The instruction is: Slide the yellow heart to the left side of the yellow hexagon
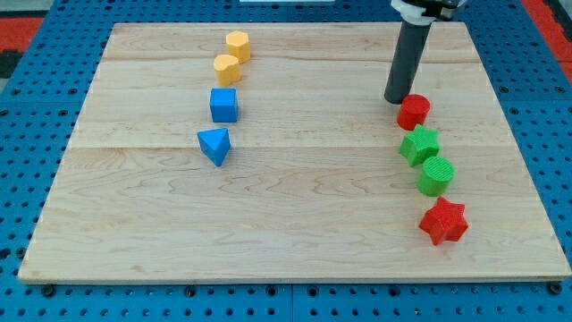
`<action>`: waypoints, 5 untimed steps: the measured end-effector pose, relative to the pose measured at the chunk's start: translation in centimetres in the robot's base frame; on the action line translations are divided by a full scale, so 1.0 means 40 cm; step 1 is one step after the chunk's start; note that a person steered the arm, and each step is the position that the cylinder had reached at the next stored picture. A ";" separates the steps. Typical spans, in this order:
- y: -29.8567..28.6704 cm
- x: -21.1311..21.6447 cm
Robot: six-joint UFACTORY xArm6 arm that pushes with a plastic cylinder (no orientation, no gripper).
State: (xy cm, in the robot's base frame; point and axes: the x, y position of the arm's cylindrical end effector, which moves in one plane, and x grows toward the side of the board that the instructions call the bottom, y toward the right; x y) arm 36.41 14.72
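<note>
Currently you see my tip touching the red cylinder | no pincer fitted | yellow heart just below yellow hexagon, upper-left tabletop.

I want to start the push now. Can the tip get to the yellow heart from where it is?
Probably yes: my tip sits beside the red cylinder, with bare board across to the yellow heart.

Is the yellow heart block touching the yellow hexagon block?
Cannot tell. In the camera view the yellow heart block sits just below the yellow hexagon block; their outlines overlap, so neither a gap nor contact shows plainly.
</note>
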 end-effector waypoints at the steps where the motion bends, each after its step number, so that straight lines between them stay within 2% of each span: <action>1: -0.047 -0.040; 2: -0.027 -0.046; 3: -0.103 -0.077; 5: -0.403 -0.126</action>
State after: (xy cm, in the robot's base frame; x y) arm 31.38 -1.39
